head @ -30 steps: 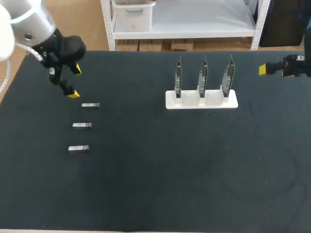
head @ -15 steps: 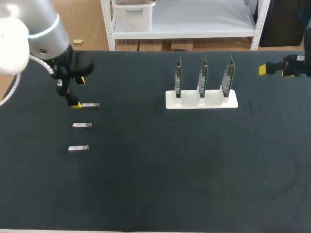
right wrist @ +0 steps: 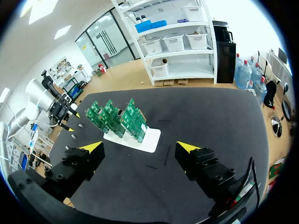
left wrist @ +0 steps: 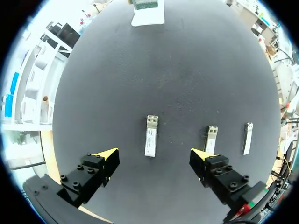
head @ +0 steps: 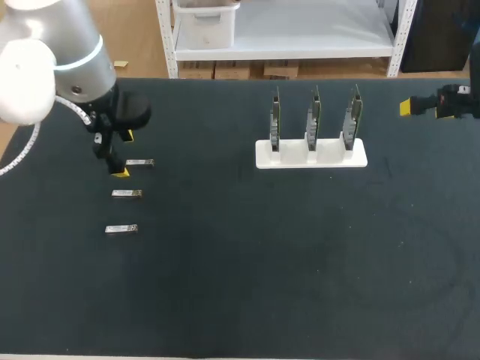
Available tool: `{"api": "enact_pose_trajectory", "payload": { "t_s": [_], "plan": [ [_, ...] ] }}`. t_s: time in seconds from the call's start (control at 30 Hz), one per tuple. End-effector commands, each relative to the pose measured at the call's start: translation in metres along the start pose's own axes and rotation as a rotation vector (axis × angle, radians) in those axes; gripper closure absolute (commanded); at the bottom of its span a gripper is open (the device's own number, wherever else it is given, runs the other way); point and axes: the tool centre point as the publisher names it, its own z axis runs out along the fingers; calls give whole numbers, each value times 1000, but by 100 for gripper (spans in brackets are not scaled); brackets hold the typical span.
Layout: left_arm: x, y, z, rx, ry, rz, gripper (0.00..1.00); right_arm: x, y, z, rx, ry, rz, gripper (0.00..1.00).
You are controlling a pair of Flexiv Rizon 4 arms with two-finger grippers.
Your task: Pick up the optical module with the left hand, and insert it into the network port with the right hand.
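Three small silver optical modules lie in a column on the left of the black table: the far one (head: 139, 162), the middle one (head: 127, 193) and the near one (head: 121, 229). My left gripper (head: 124, 154) hangs open just left of the far module. In the left wrist view that module (left wrist: 150, 135) lies just ahead of the gap of the open left gripper (left wrist: 154, 156), untouched, and the other two modules (left wrist: 211, 139) (left wrist: 247, 138) lie off to one side. My right gripper (head: 409, 107) (right wrist: 140, 148) stands open and empty at the table's far right edge.
A white stand (head: 311, 152) holding three upright green circuit boards (head: 313, 118) sits right of centre at the back. From the right wrist it shows as the stand (right wrist: 140, 137) with the boards (right wrist: 117, 116) ahead of the fingers.
My left arm has moved almost straight down, bringing its open gripper low beside the far module. The right arm has kept still.
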Motion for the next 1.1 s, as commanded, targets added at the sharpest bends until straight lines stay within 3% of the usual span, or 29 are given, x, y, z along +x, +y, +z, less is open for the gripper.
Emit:
{"api": "enact_pose_trajectory", "payload": {
  "t_s": [0.03,1.07,1.1],
  "plan": [
    [-5,5,8,23,10,3,0,0,1,0,3,-1,1,0],
    [-2,14,30,45,69,-40,0,0,1,0,3,-1,1,0],
    [-2,14,31,46,71,-42,22,0,1,0,3,-1,1,0]
  ]
}}
